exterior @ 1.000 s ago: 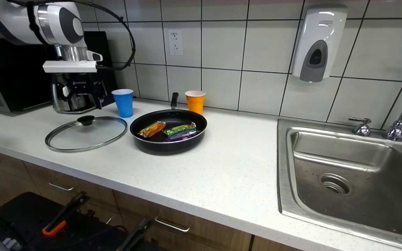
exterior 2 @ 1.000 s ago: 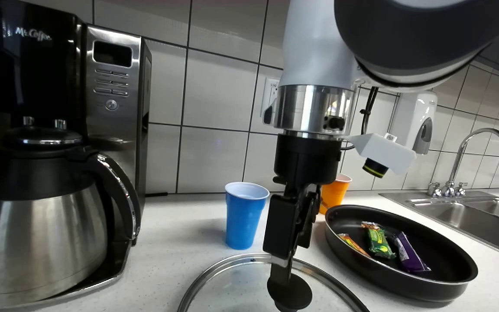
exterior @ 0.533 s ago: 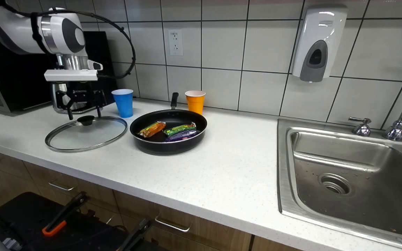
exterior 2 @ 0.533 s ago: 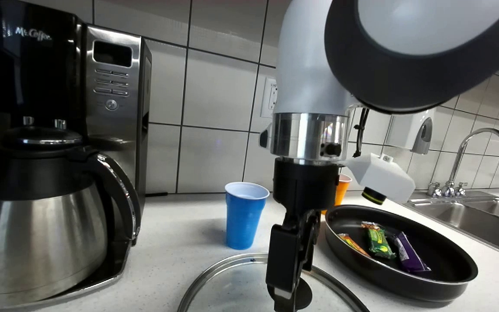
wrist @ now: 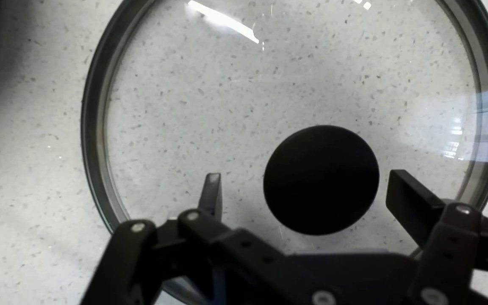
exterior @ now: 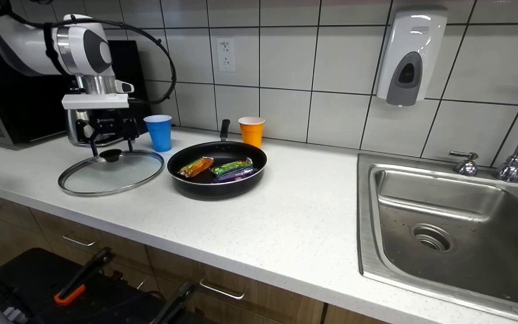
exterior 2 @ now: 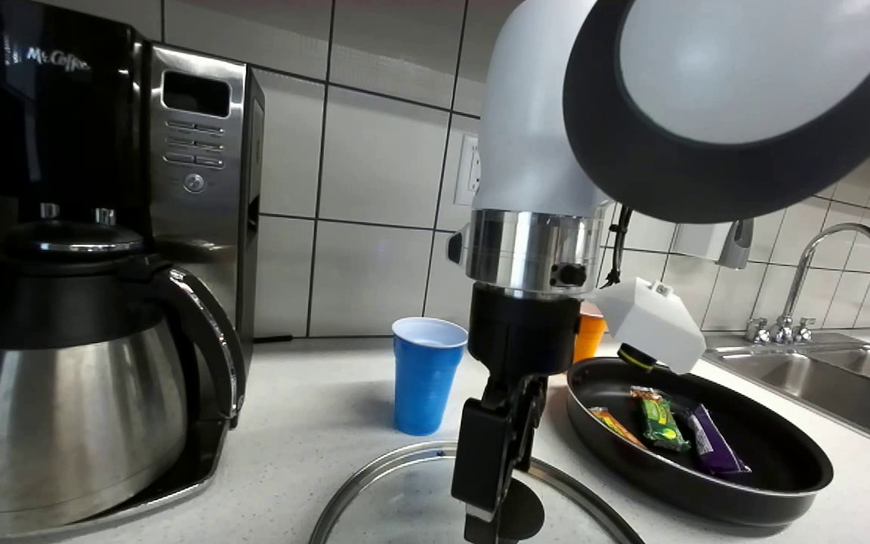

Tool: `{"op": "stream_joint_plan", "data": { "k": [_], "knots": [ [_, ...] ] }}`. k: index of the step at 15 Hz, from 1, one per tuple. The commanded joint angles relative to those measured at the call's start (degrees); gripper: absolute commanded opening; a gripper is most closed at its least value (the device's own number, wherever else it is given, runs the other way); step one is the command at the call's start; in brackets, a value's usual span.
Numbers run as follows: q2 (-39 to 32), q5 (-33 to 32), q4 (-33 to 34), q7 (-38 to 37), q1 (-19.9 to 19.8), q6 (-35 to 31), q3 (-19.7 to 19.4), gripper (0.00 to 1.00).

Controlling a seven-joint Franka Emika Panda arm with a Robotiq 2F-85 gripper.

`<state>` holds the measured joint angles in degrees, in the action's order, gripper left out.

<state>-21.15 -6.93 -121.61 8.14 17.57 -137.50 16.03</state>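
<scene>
A round glass lid (exterior: 128, 177) with a metal rim lies on the counter. Its black knob (exterior: 110, 155) also shows in the wrist view (wrist: 321, 180). My gripper (exterior: 112, 151) points down at the knob, fingers apart and nothing held. In the wrist view the gripper (wrist: 306, 174) has one finger on each side of the knob. The right finger is closer to it than the left, with a gap on both sides. In an exterior view the gripper (exterior 2: 503, 499) partly hides the knob (exterior 2: 523, 514). Whether the fingertips are level with the knob is hard to tell.
A black pan (exterior: 216, 191) with several wrapped snack bars (exterior: 196, 167) stands beside the lid. A blue cup (exterior 2: 426, 378) and an orange cup (exterior: 252, 131) stand behind. A coffee maker (exterior 2: 72, 408), a sink (exterior: 369, 225) and a soap dispenser (exterior: 414, 49) are around.
My gripper has come down from above the lid to around the knob's height, shifting slightly. The fingers stay apart. The lid, pan and cups have not moved.
</scene>
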Motion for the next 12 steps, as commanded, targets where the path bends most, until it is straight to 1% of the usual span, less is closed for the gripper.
{"op": "stream_joint_plan", "data": {
  "k": [1, 12],
  "knots": [
    [1.1, 0.1, -0.5, 0.2, 0.2, -1.2, 0.5, 1.00],
    [2.4, 0.4, -1.1, 0.5, 0.1, -0.6, 0.6, 1.00]
  ]
}}
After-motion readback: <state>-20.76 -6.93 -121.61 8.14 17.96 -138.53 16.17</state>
